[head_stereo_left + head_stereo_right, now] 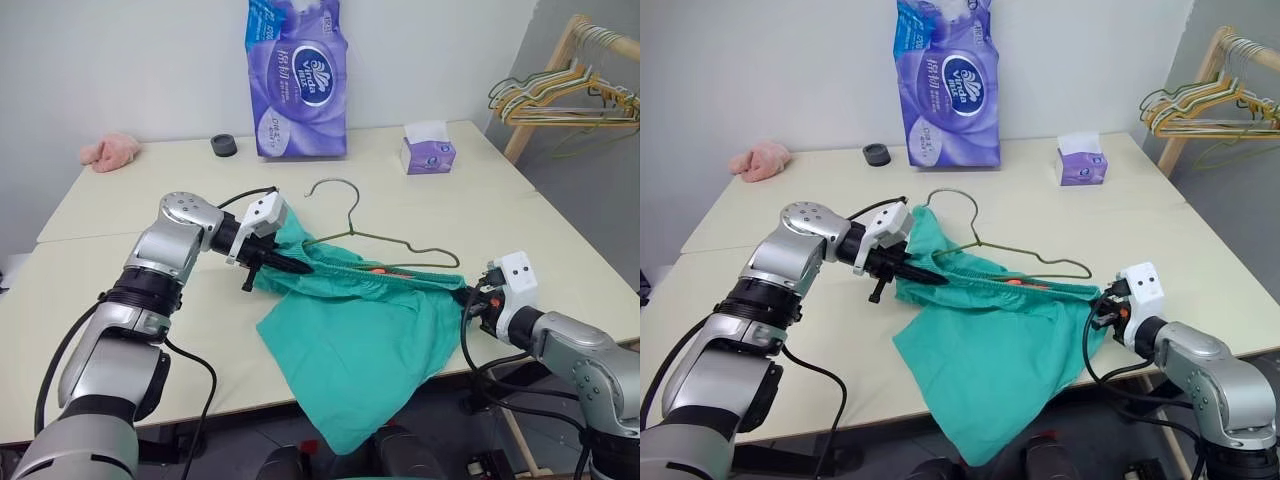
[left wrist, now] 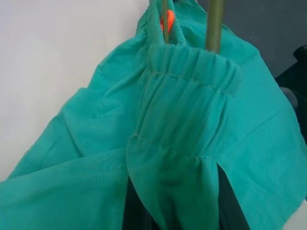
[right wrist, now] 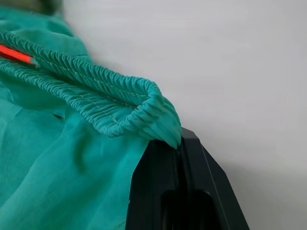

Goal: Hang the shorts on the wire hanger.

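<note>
The teal-green shorts [image 1: 370, 340] hang stretched by their gathered waistband between my two grippers, the legs drooping past the table's front edge. My left gripper [image 1: 292, 266] is shut on the waistband's left end, with cloth draped over its fingers in the left wrist view. At the other end, my right gripper [image 1: 468, 298] is shut on the waistband's corner [image 3: 144, 112], pinched between the black fingers [image 3: 158, 187]. The wire hanger [image 1: 405, 243] is held up off the table by the shorts, with its hook [image 1: 335, 184] pointing away. Its left part is hidden by the cloth. A wire [image 2: 214, 24] enters the waistband opening.
A purple tissue pack [image 1: 297, 75] stands at the back of the cream table [image 1: 150, 200], with a small tissue box [image 1: 428, 152], a black ring [image 1: 224, 145] and a pink cloth [image 1: 110, 150]. A wooden rack with coloured hangers [image 1: 565, 95] stands at the right.
</note>
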You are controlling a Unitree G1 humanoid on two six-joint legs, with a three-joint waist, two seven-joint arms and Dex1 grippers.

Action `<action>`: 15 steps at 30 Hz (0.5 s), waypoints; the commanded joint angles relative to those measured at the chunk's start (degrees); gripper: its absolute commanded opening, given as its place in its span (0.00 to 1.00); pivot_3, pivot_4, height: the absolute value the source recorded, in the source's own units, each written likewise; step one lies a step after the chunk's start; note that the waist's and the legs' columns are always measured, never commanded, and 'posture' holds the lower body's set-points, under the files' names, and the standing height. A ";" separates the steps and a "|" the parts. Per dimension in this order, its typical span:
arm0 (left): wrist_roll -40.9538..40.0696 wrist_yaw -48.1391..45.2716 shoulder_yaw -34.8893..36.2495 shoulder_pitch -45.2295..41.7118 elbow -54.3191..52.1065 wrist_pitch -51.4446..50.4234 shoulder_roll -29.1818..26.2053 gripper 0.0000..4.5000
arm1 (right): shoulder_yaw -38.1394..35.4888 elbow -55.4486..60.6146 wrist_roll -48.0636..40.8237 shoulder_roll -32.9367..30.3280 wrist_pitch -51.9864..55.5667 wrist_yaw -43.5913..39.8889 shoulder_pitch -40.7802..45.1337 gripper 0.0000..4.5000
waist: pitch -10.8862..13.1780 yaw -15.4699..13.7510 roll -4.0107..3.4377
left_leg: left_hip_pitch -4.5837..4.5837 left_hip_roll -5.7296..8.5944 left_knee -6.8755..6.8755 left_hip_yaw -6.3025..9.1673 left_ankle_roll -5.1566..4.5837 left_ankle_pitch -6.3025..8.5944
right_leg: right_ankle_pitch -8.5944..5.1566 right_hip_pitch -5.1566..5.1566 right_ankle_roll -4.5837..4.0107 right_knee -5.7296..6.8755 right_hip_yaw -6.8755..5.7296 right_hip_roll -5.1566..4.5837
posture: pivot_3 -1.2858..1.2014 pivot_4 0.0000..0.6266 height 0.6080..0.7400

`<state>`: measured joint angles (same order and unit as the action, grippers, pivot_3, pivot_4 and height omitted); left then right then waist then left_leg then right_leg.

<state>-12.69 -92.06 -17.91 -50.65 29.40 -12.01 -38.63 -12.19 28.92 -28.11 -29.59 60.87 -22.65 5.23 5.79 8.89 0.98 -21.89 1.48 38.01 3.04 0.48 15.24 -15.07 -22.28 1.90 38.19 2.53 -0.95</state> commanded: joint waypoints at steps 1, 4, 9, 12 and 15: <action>1.91 -0.44 0.25 -0.38 0.60 3.43 -2.13 0.00 | -3.59 0.58 0.05 -2.51 0.75 0.52 0.30 0.00 | 0.00 -0.03 0.00 | -0.01 0.00 0.00 0.01 0.00 0.00 | 0.00 0.00 0.00 0.00 -0.01 0.00 | 0.43 0.11 1.00; 2.32 -0.44 -0.65 -0.07 0.99 4.60 -2.45 0.00 | -3.91 1.55 -0.80 -3.07 1.40 0.57 -0.11 0.00 | 0.00 -0.02 0.00 | -0.01 0.00 0.01 0.00 0.00 0.00 | 0.00 0.00 0.00 -0.01 -0.01 0.00 | 0.43 0.11 1.00; 5.20 0.79 -0.15 -0.74 4.24 8.02 -1.38 0.00 | -4.53 3.09 -1.96 -3.77 2.17 0.71 -0.45 0.00 | 0.00 0.00 0.00 | -0.01 0.00 0.00 -0.01 0.00 0.00 | 0.00 0.00 0.01 -0.01 0.00 0.00 | 0.43 0.11 1.00; 6.38 1.77 -0.08 -1.08 6.34 10.02 -0.67 0.00 | -3.77 4.93 -2.19 -4.69 2.12 0.23 -0.70 0.00 | 0.00 -0.05 0.00 | -0.02 0.00 0.01 -0.01 0.00 0.00 | -0.01 0.00 0.02 -0.02 -0.01 0.00 | 0.43 0.10 1.00; 7.58 2.90 -0.15 -1.28 8.22 12.27 -0.12 0.00 | -3.23 7.15 -2.91 -5.77 2.38 -0.43 -1.13 0.00 | 0.00 -0.03 0.01 | -0.03 0.01 0.02 -0.01 0.00 0.00 | -0.01 0.00 0.02 -0.03 0.00 0.00 | 0.42 0.11 1.00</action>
<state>-7.02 -89.88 -19.47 -50.44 36.39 -0.90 -37.60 -12.41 34.38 -31.25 -33.97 63.19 -23.67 4.33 5.79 8.86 0.99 -21.92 1.49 38.02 3.04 0.48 15.24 -15.08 -22.28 1.92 38.16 2.53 -0.95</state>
